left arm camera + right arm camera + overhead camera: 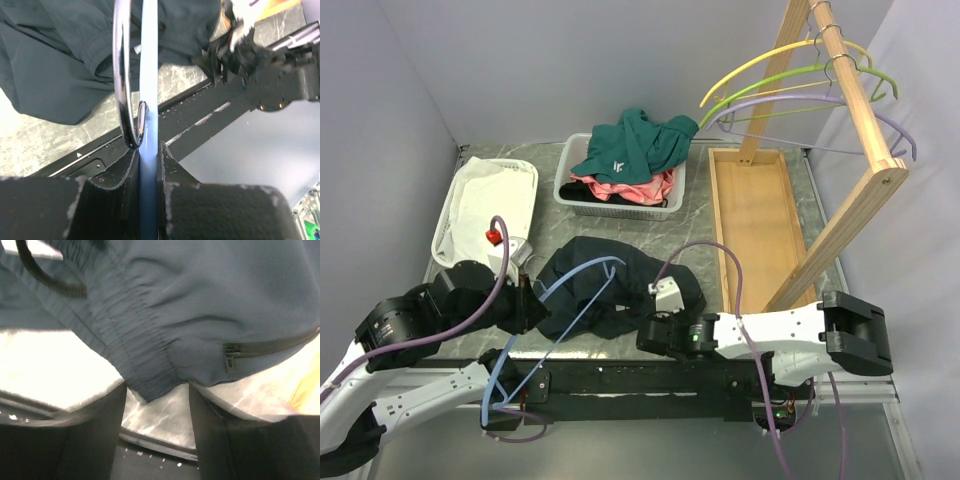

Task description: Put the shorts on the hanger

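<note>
The left pincer (148,156) is pressed together on the hanger (148,75). It pinches the thin light-blue bar right by the spot where the shiny wire hook (120,75) joins it. Seen from above, this pincer (530,305) sits at the left edge of the shorts (645,272). The hanger (582,268) lies across the top of the dark cloth, and one of its ends reaches to the middle of the shorts.

The right pincer (156,390) is about half open. A bit of the stretchy waistband hangs down between its two fingers (102,430), but they do not squeeze it. A small zipper (230,362) and a black cord (45,282) show on the cloth close by. From above, the right pincer (648,335) is at the near edge of the shorts, on their right side.

The shorts lie in a bumpy heap on the grey desk (705,235), in the middle and close to both arms.

Behind the shorts is a white basket (570,185) with a teal top (630,145) and something pink (645,187) in it. To the left is another white bin (455,195) with white cloth inside. To the right is a long wooden tray (755,215). A wooden rack (865,115) stands by it, with yellow, green and purple hangers (790,100) on its bar.
</note>
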{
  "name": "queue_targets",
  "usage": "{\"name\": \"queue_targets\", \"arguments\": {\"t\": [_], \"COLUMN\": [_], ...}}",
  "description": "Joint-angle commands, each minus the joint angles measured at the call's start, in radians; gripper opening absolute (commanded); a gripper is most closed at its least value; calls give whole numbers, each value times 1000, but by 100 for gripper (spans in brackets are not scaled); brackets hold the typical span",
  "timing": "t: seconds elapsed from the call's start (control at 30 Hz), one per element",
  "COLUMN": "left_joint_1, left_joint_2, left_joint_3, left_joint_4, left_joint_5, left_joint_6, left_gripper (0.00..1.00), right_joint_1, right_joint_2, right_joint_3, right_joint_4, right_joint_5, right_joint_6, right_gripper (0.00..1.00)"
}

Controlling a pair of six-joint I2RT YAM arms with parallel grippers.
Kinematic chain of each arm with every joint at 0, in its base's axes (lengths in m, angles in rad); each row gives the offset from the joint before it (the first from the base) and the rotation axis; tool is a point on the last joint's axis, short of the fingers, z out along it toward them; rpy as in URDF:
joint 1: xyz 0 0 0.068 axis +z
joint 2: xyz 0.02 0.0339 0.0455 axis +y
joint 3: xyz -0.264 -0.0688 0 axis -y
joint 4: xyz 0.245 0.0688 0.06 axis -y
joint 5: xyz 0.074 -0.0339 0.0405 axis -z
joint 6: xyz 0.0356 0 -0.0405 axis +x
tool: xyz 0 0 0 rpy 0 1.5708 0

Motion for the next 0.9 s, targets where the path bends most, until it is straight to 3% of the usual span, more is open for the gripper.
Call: {"name": "queue_targets", "arguments": {"t": [0.0, 0.07, 0.27, 0.87], "left_joint_1": [-1, -2, -2, -2], "left_joint_2": [10, 4, 0, 41], "left_joint_3": [24, 15, -42, -52], "left_joint_4": [61, 74, 94, 233], "left_joint_5": [74, 79, 120, 140], "left_joint_6": [4, 10, 44, 124], "left_gripper": [1, 1, 1, 1], "right_joint_1": [-51, -97, -227, -260], "right_joint_2": [15, -1, -77, -38], "right_joint_3": [140, 167, 259, 593], "right_joint_4": [-88, -106, -74, -62], "right_joint_5": [125, 140, 93, -60], "right_joint_6": [-4, -33, -174, -484], "right_gripper": [32, 17, 2, 0]}}
